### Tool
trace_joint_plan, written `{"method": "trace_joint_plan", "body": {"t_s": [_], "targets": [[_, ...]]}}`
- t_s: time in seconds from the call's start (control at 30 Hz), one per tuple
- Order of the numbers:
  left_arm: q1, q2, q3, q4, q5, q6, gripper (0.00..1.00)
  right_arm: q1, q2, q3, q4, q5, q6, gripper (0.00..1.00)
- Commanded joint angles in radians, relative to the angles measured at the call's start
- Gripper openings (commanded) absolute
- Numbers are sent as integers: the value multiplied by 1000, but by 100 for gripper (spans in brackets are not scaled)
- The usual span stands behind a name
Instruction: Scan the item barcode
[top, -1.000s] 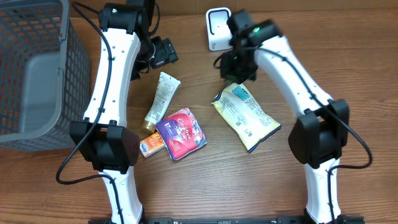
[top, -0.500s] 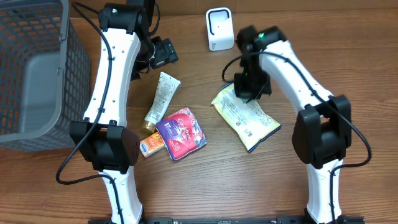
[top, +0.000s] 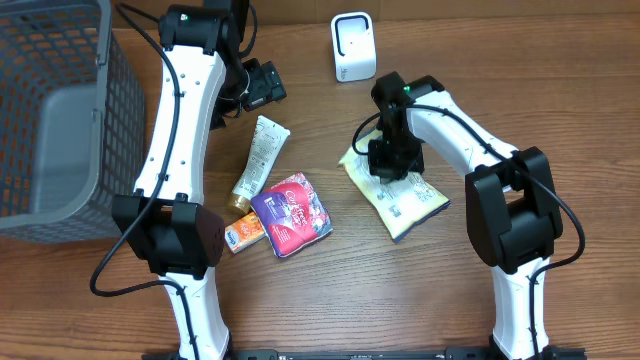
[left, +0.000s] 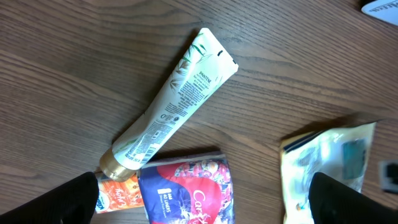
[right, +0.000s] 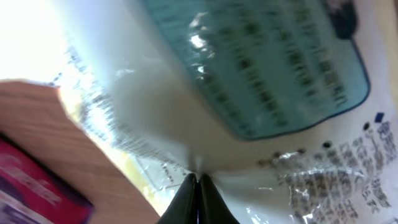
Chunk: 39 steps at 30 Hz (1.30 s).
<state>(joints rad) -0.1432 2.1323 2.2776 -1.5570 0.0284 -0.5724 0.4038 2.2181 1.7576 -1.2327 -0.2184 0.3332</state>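
Pale-yellow crinkly plastic snack bag (top: 408, 200) lies right of centre in the overhead view. Your right gripper (right: 198, 182) is closed, tips just above its film: pickup step, I judge. Upper left, your left gripper (top: 262, 88) gapes empty. Next: grasp, lift, turn barcode toward white box-shaped scanner (top: 353, 47).

Basket (top: 120, 130) cut by left edge; snack bag (right: 249, 93) print blurred.

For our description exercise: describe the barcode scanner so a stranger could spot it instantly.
From the grey basket on the left, follow the table's far edge rightward. The scanner is the white upright box there; the packets nearby lie flat.
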Motion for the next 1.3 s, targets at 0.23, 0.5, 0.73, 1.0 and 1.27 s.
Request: {"method": "trace_joint_plan", "body": {"t_s": [0.23,0.5,0.73,1.0,1.27], "targets": [[-44,-11,12,-2,50,20,87,-67,0,264,-106,-10,2,15],[-159,-10,-64,74,43,19,32,-91,4,203,-334,102,-53,15],[-226,-10,-191,193,43,16,14,-89,4,75,-311,82,-53,5],[-240,-10,-277,277,47,7,10,-51,4,-119,-12,-38,-18,4],[-254,-10,-286,296,51,-14,4,-51,3,-55,62,-74,14,4]]}}
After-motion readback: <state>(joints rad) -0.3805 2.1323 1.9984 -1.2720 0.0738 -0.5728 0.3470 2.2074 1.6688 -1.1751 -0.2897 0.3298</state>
